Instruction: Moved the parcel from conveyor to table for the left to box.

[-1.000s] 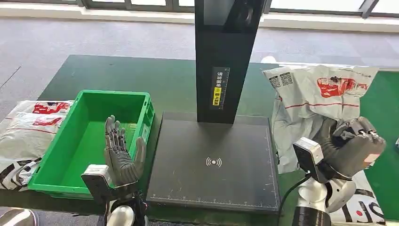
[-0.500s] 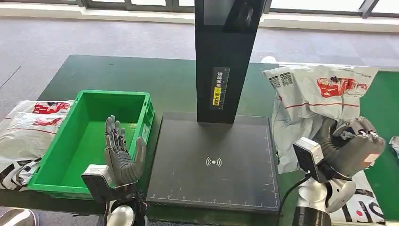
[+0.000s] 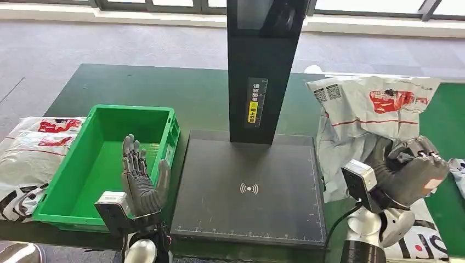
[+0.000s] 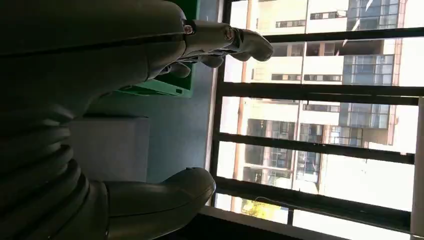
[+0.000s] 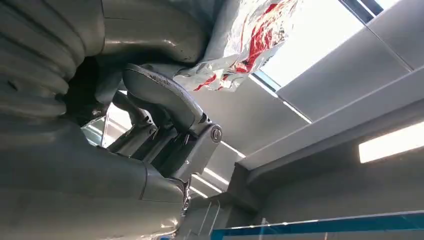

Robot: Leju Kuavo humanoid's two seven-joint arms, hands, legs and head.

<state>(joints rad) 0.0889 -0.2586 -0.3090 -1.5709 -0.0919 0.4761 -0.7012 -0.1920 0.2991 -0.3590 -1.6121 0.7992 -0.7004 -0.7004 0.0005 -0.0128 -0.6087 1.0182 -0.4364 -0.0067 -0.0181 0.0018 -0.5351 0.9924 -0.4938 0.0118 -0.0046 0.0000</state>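
Note:
A white plastic parcel (image 3: 362,109) with red print and barcode labels hangs crumpled at the right, over the edge between the scanner plate and the green conveyor (image 3: 445,123). My right hand (image 3: 408,172) grips its lower part, fingers curled into the plastic; in the right wrist view the parcel (image 5: 250,40) bunches just past the curled fingers (image 5: 165,95). My left hand (image 3: 141,178) stands upright with fingers spread and holds nothing, at the near right corner of the green box (image 3: 134,109). In the left wrist view the left hand (image 4: 150,60) reaches past the green box (image 4: 167,86).
A black scanner plate (image 3: 249,164) with a tall black column (image 3: 263,71) fills the table's middle. More white parcels (image 3: 33,148) lie left of the box. Another parcel (image 3: 425,241) lies under my right hand, and one more (image 3: 456,174) shows at the right edge.
A white parcel has slid into view at the right edge, on the conveyor. My right hand has stayed still with its parcel. The left hand has not moved.

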